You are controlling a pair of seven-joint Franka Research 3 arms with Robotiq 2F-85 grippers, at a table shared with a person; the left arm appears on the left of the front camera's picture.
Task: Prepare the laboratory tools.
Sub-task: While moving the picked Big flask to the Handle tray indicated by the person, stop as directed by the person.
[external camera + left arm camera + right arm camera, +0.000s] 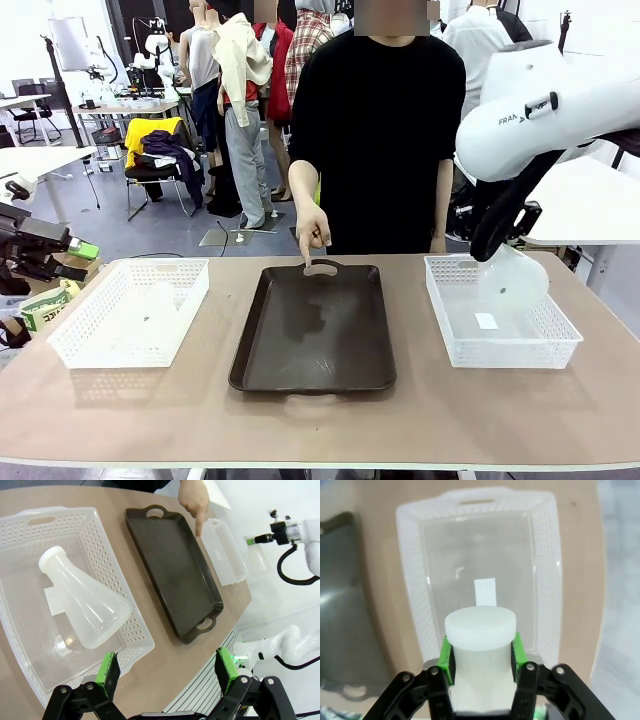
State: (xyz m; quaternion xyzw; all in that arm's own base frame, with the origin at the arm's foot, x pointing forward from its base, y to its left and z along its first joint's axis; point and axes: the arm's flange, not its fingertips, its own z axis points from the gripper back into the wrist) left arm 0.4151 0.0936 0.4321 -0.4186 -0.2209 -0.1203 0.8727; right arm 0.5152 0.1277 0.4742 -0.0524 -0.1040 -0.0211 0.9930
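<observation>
The left wrist view shows the left flask point(82, 605) plainly. It lies on its side in the left basket point(107, 565), with its neck toward the handle end. The front view gives only a faint outline of it.

The right wrist view shows the grip on the right flask point(480, 622). The right gripper point(481, 657) clamps both green pads on the neck, just under the lip.

In the front view the right arm reaches down from the upper right. It holds this flask neck-up and tilted over the right basket point(510, 352), near the table's point(200, 420) right edge.

The left gripper point(167, 672) hovers over the left basket's corner with its jaws spread wide, grasping nothing.

A hand point(313, 232) points one finger down at the far handle of the tray point(315, 330).

Both flasks are frosted, translucent white and conical.
</observation>
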